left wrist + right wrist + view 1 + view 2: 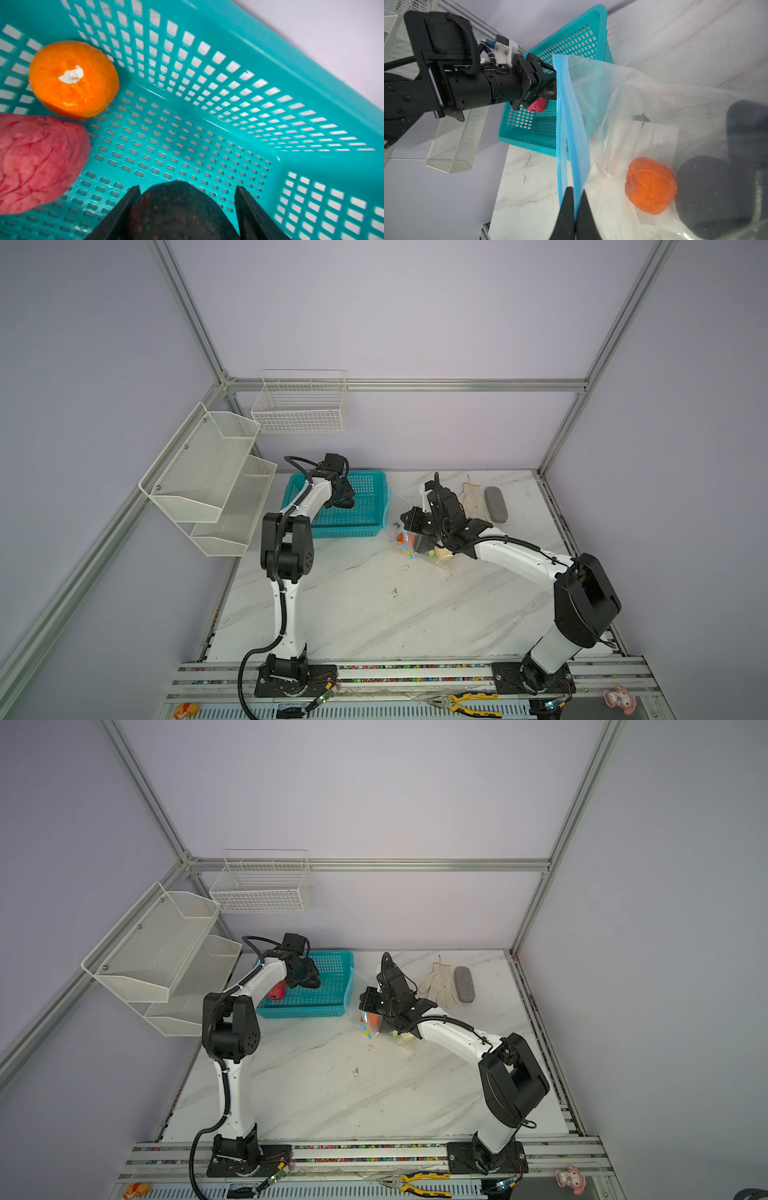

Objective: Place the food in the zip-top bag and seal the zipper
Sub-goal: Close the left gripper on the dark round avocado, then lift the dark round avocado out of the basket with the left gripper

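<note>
Two big things sit at the far end of your table [374, 614]: the basket [349, 531] and the bag [633, 93], which stands just beside the basket's end on the right arm's side. The bag's mouth faces the basket and is held up, with its two lips apart, so it is not sealed.

Your left gripper [187, 188] reaches down inside the basket. Its fingers press on either side of a dark lump [176, 207] speckled with red. Your right gripper [574, 190] is outside the basket at the bag's mouth, with its fingers pinched together on one lip of the zipper [564, 116].

Beside the dark lump, a pink lump [37, 162] lies on the basket floor. An orange [73, 79] sits just past it, against the basket wall.

Inside the bag, on the side nearer the basket, you can see an orange ball [651, 185]. A black lump [706, 197] touches it, and an eggplant [747, 133] lies beyond that. A top view also shows a cream piece [442, 553] in the bag, farther still from the basket.
</note>
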`<state>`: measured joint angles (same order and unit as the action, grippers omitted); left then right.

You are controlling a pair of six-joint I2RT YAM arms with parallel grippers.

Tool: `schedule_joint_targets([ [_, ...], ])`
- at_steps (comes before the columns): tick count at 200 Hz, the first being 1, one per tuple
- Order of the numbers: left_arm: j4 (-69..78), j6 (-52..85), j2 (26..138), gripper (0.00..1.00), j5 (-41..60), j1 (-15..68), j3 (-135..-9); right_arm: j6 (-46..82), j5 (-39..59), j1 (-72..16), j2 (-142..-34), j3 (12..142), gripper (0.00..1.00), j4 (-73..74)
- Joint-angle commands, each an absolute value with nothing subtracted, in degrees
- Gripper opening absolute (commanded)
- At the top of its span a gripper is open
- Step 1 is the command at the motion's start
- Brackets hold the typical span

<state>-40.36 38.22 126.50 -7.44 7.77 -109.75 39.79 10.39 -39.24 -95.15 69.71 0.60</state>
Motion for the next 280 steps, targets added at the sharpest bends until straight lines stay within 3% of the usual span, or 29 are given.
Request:
schedule_joint_targets([
  [1,-39.63,36.81,122.62,0.43,-6.42,8.13,-106.86,40.38,11.05,-38.94,-92.97,70.68,0.0,-0.09],
  [280,-37.28,35.93,97.15,0.4,-1.66,16.73,-89.82,39.68,11.95,-38.92,-100.27,76.6,0.0,-0.26],
])
